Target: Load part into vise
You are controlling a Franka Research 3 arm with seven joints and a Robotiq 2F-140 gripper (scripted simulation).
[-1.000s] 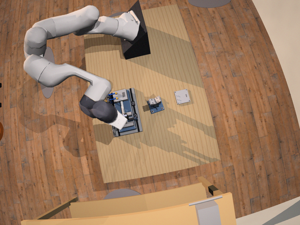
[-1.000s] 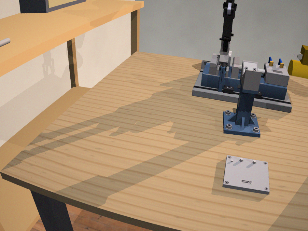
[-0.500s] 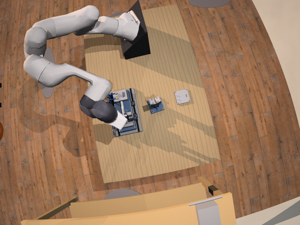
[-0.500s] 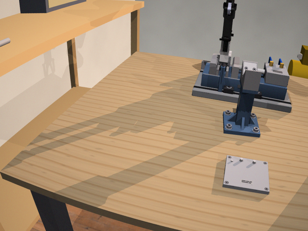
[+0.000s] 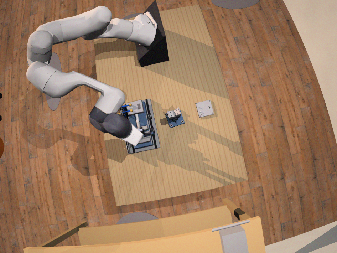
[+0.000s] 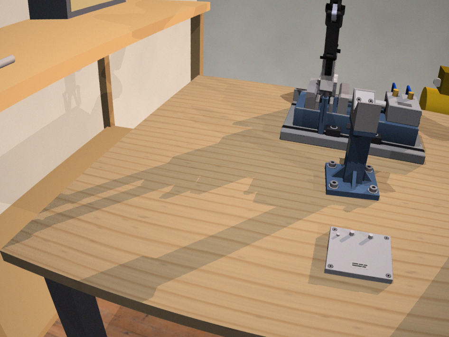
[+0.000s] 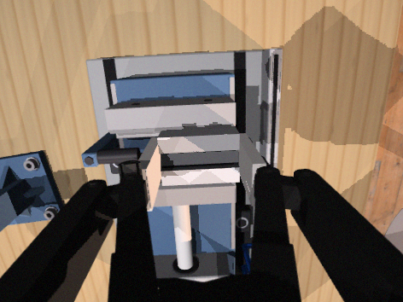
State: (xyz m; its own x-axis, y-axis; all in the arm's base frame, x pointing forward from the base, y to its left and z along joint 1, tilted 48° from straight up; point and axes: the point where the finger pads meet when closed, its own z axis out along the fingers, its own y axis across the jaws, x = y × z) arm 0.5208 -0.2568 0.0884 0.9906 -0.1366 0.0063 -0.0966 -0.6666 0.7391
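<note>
One slotted block (image 7: pixel 200 144) is gripped inside the claw (image 5: pixel 143 131) (image 6: pixel 327 85) (image 7: pixel 199 171)

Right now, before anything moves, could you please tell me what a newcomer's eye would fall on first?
Probably the big white arm, arching over the table's edge in the top view. Next, the black claw, shut on the slotted block at the blue-and-grey vise. The blue stand with its V-block rises beside the vise.
</note>
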